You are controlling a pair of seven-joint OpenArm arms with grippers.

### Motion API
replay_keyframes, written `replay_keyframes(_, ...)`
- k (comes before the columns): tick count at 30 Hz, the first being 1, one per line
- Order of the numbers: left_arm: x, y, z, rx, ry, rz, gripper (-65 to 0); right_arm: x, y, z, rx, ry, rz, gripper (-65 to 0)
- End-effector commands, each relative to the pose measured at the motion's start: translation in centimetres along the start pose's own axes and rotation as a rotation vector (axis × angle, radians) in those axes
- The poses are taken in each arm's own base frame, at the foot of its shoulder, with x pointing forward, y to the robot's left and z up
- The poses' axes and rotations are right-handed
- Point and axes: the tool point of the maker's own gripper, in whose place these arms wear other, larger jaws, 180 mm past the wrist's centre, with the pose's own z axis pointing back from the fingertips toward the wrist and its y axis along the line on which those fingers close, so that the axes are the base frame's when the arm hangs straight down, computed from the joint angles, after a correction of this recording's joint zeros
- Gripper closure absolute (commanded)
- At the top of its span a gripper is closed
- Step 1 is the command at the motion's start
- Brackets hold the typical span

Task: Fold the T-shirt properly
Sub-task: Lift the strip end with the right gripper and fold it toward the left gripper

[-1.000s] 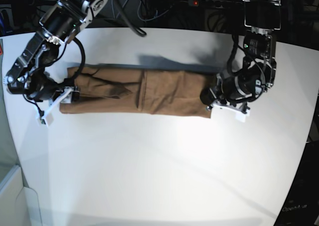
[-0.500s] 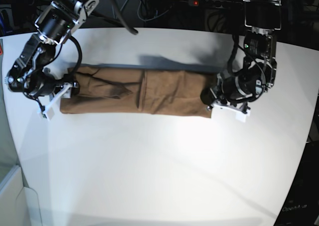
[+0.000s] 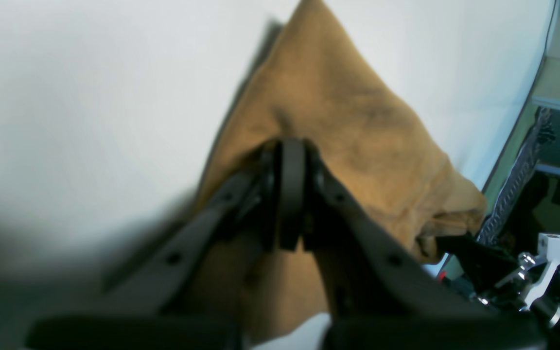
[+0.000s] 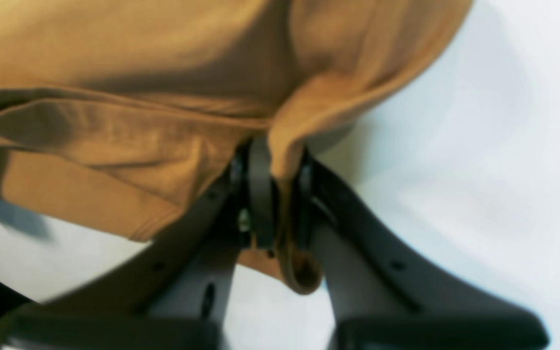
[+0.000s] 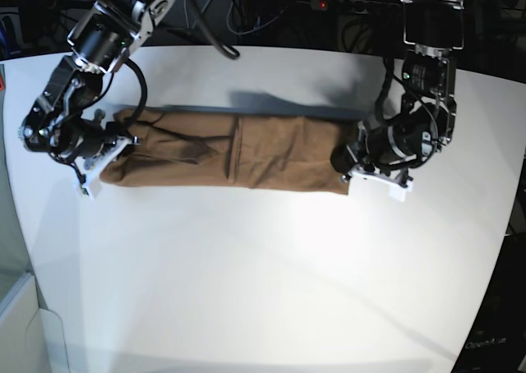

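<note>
Closest to you in the right wrist view, your right gripper (image 4: 275, 194) has its two matte black fingers (image 4: 260, 194) drawn in on a doubled fold of the T-shirt (image 4: 163, 73). A thin roll of tan cloth runs down between them and curls into a small loop just below the tips. The fabric here is a soft, slightly fuzzy cotton knit, warm tan-brown. A stitched hem runs along the lower left edge, and several stacked layers show at the left side of the view.

In the left wrist view, your left gripper (image 3: 287, 194) is pinched fully together, its dark curved fingers (image 3: 290, 189) meeting on the edge of the T-shirt (image 3: 338, 112). From there the cloth stretches away as a tapering, wedge-like shape with a blunt far tip, its surface faintly mottled and creased. A bunched, rounded lump of cloth sits at the right edge.

Farther out, the base view shows the T-shirt (image 5: 246, 151) lying as a long narrow band across the smooth white table (image 5: 271, 274), folded lengthwise with shallow wrinkles and a vertical crease near its middle. The right gripper (image 5: 107, 147) holds the end on that view's left, where the cloth is rumpled and pulled to a slanted corner. The left gripper (image 5: 353, 163) holds the opposite end, which lies flatter and squarer. Black cables and dark equipment (image 5: 271, 11) line the far edge of the table.
</note>
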Motion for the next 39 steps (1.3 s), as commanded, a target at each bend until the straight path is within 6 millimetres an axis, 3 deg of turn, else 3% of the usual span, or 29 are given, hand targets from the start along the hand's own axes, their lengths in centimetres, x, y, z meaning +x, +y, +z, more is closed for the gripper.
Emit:
replay_keyframes(1,0.2,2.5,0.3,0.106,-0.009,-0.011,-2.2,2.0,-0.3,0.8,-0.014,-0.047,0.022,-3.3)
replay_keyframes(5,0.1,2.3,0.2,0.104,-0.006,-0.011,-2.2,2.6,-0.5,1.3,-0.026,-0.059,0.035,-3.3)
replay_keyframes(11,0.1,2.1,0.2,0.101,-0.007,-0.013,-2.2,4.8,1.0,2.7,-0.057,-0.114,0.142,-3.3)
replay_keyframes(19,0.0,2.2,0.1,0.101,-0.006,-0.012,-2.2,5.1,2.8,3.7,-0.08,-0.122,0.235,-3.3)
replay_keyframes(30,0.0,2.0,0.1,0.098,-0.004,-0.013,-2.2,5.3,8.2,4.0,-0.035,-0.155,0.382,-3.3)
replay_keyframes(39,0.0,2.0,0.1,0.098,-0.004,-0.013,-2.2,5.1,13.3,2.9,0.056,-0.152,0.479,-3.3)
